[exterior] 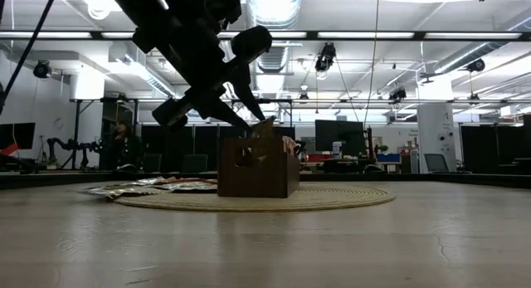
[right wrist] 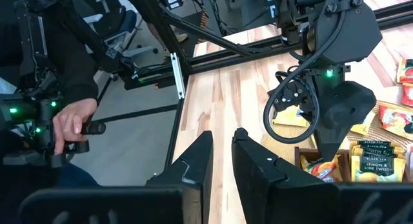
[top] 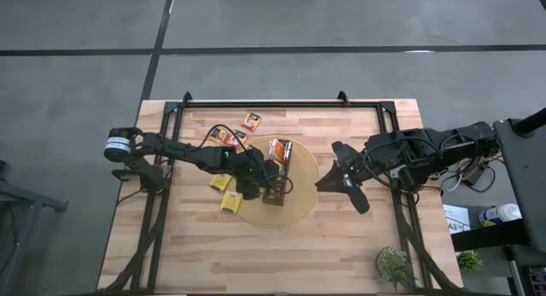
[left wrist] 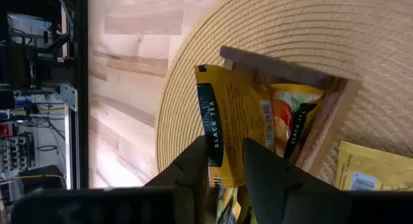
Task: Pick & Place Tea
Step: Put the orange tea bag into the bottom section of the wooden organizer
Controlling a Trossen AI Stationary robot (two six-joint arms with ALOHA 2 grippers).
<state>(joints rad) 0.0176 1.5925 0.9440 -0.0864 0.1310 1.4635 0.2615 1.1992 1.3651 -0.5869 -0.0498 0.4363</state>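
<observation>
A long dark-brown tray sits on a round tan disc mid-table, with tea sachets inside it. In the left wrist view, a yellow "black tea" sachet leans on the tray's end wall, partly over its rim. My left gripper is open and slants down at that end, a finger on each side of the sachet's near end. Several more sachets lie flat on the table left of the disc. My right gripper hangs above the disc's right edge, slightly open, nothing between its fingers. My left gripper has a finger on each side of the yellow sachet's near end, slanting down from the table's left. I cannot tell whether either finger touches it. The sachet's far end lies against the tray's end wall.
A black metal frame runs along the table's far and side edges. A small plant stands at the near right corner. A person's hand holds a dark device beyond the table. Bare wood lies along the near edge.
</observation>
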